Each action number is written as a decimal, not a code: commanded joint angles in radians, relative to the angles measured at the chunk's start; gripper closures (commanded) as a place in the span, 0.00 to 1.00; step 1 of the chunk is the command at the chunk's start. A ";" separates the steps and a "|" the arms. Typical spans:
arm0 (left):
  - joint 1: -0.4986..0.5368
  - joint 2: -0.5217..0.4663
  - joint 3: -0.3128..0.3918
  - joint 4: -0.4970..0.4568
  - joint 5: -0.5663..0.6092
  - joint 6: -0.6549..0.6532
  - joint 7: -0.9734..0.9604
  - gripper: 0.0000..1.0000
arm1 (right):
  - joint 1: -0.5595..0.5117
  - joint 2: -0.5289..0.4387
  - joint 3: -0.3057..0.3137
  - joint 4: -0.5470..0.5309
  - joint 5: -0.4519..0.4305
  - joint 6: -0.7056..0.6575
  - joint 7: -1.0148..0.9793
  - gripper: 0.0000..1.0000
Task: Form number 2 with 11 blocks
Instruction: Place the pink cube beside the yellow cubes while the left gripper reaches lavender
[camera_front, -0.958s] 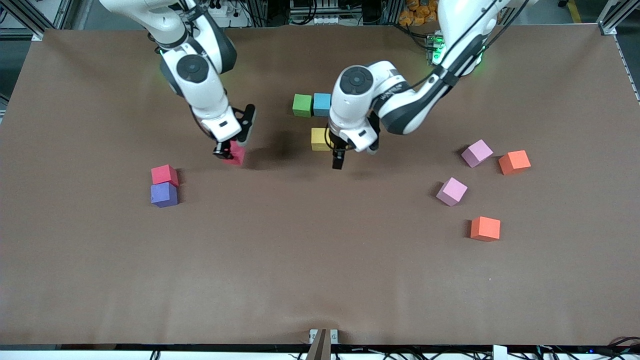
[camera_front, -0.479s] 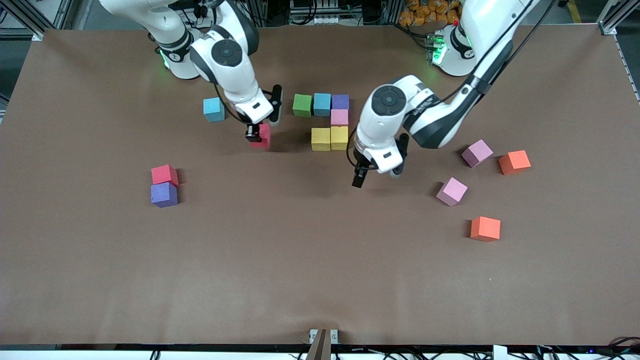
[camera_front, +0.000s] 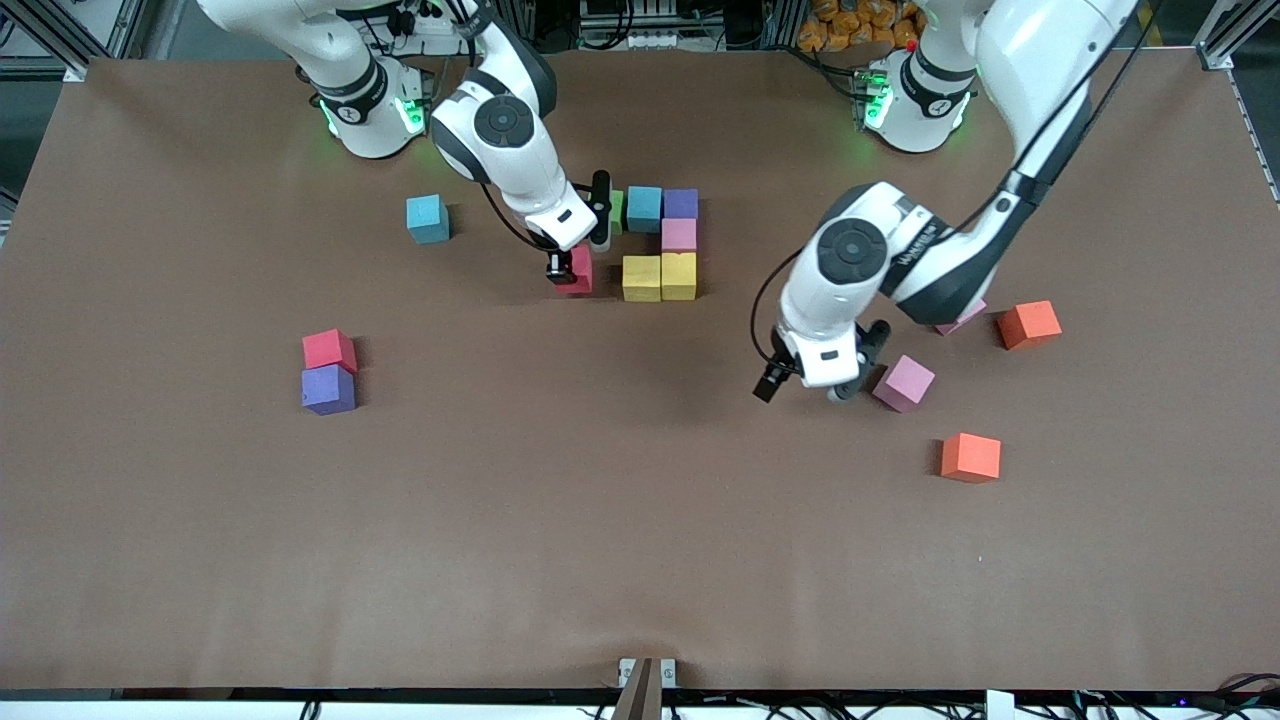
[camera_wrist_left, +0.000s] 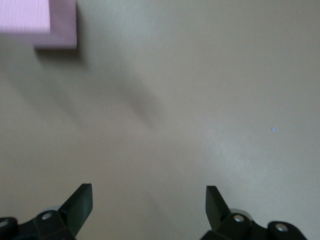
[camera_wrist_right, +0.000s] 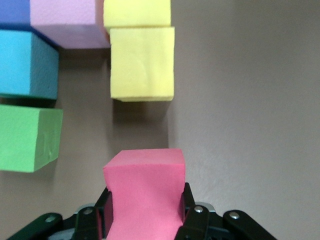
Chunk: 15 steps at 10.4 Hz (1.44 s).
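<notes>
Beside the yellow pair (camera_front: 659, 277) of the part-built 2 (camera_front: 662, 243): right gripper (camera_front: 566, 270) clamped on red block (camera_front: 578, 270); left gripper (camera_front: 806, 385), jaws wide, empty, just beside a pink block (camera_front: 904, 383).

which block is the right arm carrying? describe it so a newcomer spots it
Find the cluster of blocks near the right arm's base. At its end toward the right arm, the right gripper holds a red-pink cube beside the two yellow cubes. It is the only cube pinched between fingers.
</notes>
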<state>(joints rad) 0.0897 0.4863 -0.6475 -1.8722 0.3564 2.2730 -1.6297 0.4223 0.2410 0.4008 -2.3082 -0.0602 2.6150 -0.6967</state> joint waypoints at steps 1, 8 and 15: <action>0.071 -0.012 -0.009 0.010 0.021 -0.023 0.152 0.00 | 0.035 0.027 0.004 0.039 0.000 -0.001 0.013 0.78; 0.251 -0.038 -0.014 0.008 0.022 -0.199 0.877 0.00 | 0.062 0.075 0.001 0.046 -0.003 0.032 0.014 0.78; 0.314 -0.095 -0.024 -0.065 0.018 -0.236 1.398 0.00 | 0.059 0.093 -0.017 0.046 -0.003 0.068 0.014 0.78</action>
<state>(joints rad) 0.3869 0.4464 -0.6513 -1.8884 0.3623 2.0422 -0.2936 0.4782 0.3227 0.3864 -2.2789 -0.0604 2.6794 -0.6939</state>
